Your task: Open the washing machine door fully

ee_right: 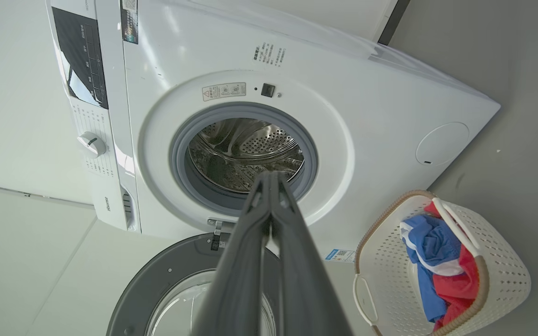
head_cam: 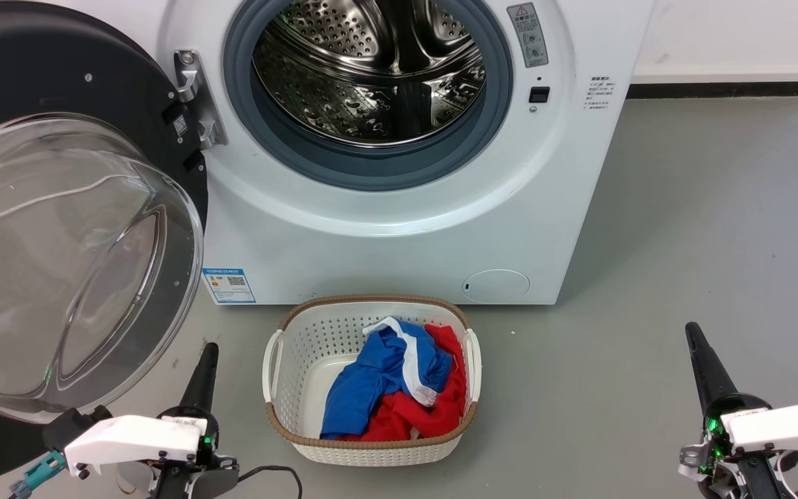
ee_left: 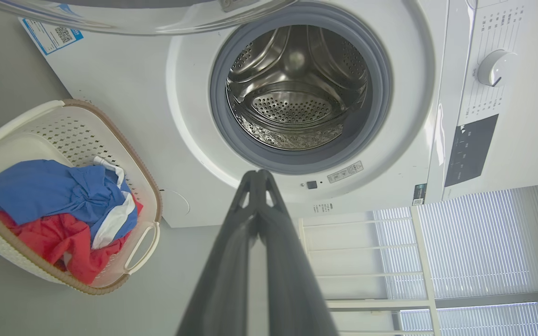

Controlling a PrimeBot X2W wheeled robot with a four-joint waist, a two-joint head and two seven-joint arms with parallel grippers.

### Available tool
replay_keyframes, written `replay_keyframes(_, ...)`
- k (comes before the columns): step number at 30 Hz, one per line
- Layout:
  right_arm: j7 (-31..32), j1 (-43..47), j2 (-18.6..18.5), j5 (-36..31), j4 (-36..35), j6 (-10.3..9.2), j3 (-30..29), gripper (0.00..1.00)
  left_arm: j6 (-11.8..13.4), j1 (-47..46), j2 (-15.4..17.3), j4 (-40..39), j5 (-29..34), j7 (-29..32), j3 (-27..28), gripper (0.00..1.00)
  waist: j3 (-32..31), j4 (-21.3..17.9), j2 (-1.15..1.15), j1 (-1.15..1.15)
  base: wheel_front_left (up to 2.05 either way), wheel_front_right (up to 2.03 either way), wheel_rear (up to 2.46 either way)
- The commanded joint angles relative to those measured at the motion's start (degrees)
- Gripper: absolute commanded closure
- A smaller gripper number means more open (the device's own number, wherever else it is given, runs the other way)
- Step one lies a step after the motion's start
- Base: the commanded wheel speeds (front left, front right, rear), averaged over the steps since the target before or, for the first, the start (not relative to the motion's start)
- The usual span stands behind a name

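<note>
Left fingers just beside washing machine door.

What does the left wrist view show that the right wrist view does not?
Left wrist view: window blinds and the left claw, shut. Right wrist view: the hinge and dark ring of the door, and the right claw, shut. Both: the steel drum, the white knob, the basket of blue and red clothes, and the door's glass.
</note>
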Motion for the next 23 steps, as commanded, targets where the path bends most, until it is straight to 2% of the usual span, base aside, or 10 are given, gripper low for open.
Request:
replay_keyframes(1,0.3,-1.0,0.1,1.4,-0.1,0.0,-0.2,1.0,-0.5,-1.1,-0.3,-0.5,-1.1,0.3,0.6,1.0,0.0,0.0,0.0,0.0,0.0,0.0,0.0)
replay_keyframes(23,2.3,-2.0,0.2,11.6,0.5,0.0,-0.8,1.0,-2.4,-1.1,-1.3,-0.6,-9.7,2.7,3.2,1.0,-0.3,0.2,0.0,0.0,0.0,0.0,0.0)
